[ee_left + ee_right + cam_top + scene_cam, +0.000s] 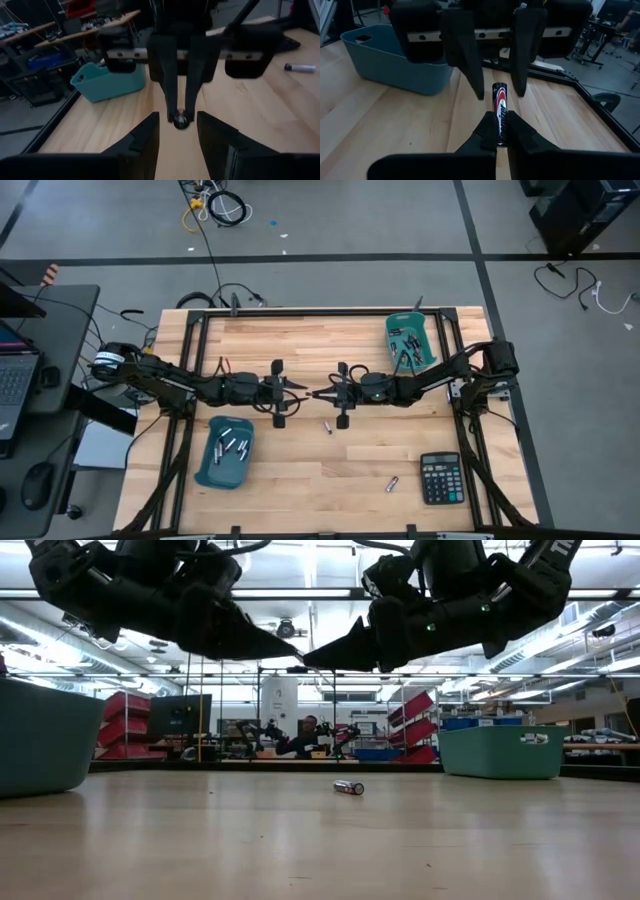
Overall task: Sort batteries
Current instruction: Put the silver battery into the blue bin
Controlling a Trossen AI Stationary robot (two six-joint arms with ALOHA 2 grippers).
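Right tool (499, 131) clamped on a black-and-silver cylindrical battery (499, 107), raised above the middle of the pale wooden tabletop (330, 470). Left tool (178, 131) directly opposite, fingers apart on either side of the battery's free end, not gripping it. Other small silver cells lying loose on the tabletop (327, 427), (392, 483). More cells inside the two teal rectangular plastic bins (207, 467), (428, 335). Black calculator (441, 478) near the front right corner.
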